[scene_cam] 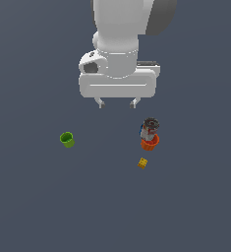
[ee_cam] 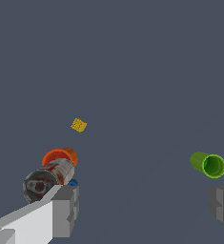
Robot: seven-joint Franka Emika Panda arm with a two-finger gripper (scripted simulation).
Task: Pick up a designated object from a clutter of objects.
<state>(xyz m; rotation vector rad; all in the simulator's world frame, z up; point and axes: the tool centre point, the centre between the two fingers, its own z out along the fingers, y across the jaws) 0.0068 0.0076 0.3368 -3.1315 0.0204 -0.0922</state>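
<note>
Grey floor (scene_cam: 38, 206): one can (scene_cam: 149, 128), two cups

End effector (scene_cam: 117, 104) points down, fingers spread, empty.

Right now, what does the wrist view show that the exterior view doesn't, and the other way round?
Both views show the blue piece beside the can, in the wrist view close to one of the fingers. Only the exterior view shows the arm's white body above the open gripper. Both show the can, orange cup, green cup and yellow block.
</note>
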